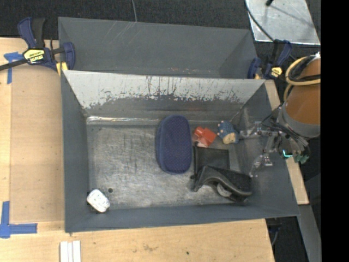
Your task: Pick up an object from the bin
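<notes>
Gripper (260,146) sits at the right end of the bin (73,146), low against the sloped right wall, under the orange-covered wrist (305,100). Open or closed: cannot tell, its metal parts blend into the grey wall. Can't see anything held in it. Nearest items are the blue-and-tan toy (226,131) just left of it and the black curved piece (226,182) below-left. Contact with either is unclear.

Count on the floor, six total:
- one dark blue oval pouch (174,143), mid-floor
- one red-orange lump (204,135) at the pouch's right edge
- one blue-and-tan toy, just right of the lump
- one flat black square (212,157) under the lump
- one black curved piece overlapping the square's lower edge
- one white lump (98,201) alone in the near-left corner, well apart from the rest

Hard to make out: what kind of thing the black curved piece is, and where the flat black square ends and it begins. Arm is cut off at the right.
</notes>
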### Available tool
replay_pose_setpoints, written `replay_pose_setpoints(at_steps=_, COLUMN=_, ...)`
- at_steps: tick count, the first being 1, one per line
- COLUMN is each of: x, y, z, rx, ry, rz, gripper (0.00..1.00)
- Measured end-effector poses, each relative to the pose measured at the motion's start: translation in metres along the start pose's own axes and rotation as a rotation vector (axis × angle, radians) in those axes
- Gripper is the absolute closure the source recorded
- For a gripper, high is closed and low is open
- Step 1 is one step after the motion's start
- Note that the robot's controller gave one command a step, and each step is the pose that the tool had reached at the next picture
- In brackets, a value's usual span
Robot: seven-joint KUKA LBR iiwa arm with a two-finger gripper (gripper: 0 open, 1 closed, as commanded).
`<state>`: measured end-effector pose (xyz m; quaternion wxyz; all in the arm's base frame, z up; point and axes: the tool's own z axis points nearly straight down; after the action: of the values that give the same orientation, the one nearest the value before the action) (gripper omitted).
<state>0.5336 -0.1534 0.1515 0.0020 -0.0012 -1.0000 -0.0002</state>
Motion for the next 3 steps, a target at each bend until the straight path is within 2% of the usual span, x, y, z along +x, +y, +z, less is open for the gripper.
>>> replay_pose_setpoints(at_steps=1, x=-0.051, y=0.028, z=0.059, rx=0.002, ry=-0.014, rz=0.142, gripper=0.00)
replay_pose_setpoints(at_steps=2, x=-0.055, y=0.028, z=0.057, rx=0.004, ry=-0.031, rz=0.140, gripper=1.00)
replay_pose_setpoints(at_steps=3, x=-0.060, y=0.029, z=-0.072, rx=0.002, ry=-0.018, rz=0.159, gripper=1.00)
